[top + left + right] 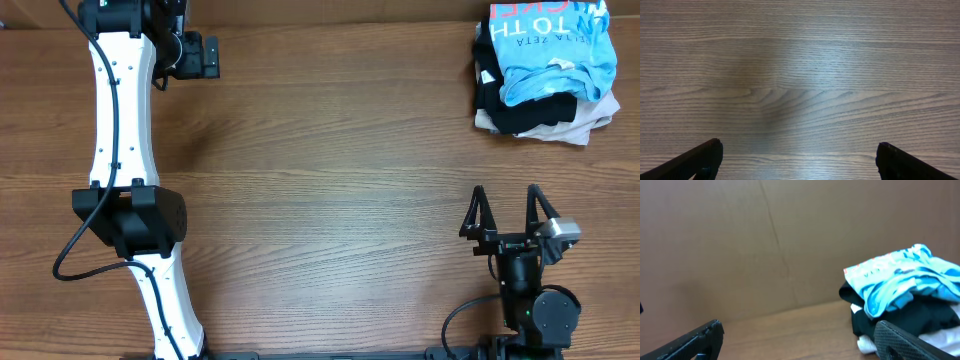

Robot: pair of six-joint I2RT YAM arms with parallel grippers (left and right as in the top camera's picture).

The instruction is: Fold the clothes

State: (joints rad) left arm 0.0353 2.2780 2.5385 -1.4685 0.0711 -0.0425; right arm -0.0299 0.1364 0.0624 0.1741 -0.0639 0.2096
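The light blue T-shirt point(545, 55) with red-and-white lettering lies folded on top of a pile at the table's far right corner. It also shows in the right wrist view point(902, 282), at the right. My right gripper point(508, 205) is open and empty near the front right of the table, well short of the pile; its fingertips point(797, 340) frame bare wood. My left gripper point(212, 57) is at the far left of the table, over bare wood, open and empty point(797, 160).
Under the T-shirt lie black garments point(520, 110) and a beige/white cloth point(590, 125). A brown wall point(765, 240) stands behind the table. The left arm point(125, 150) stretches along the table's left side.
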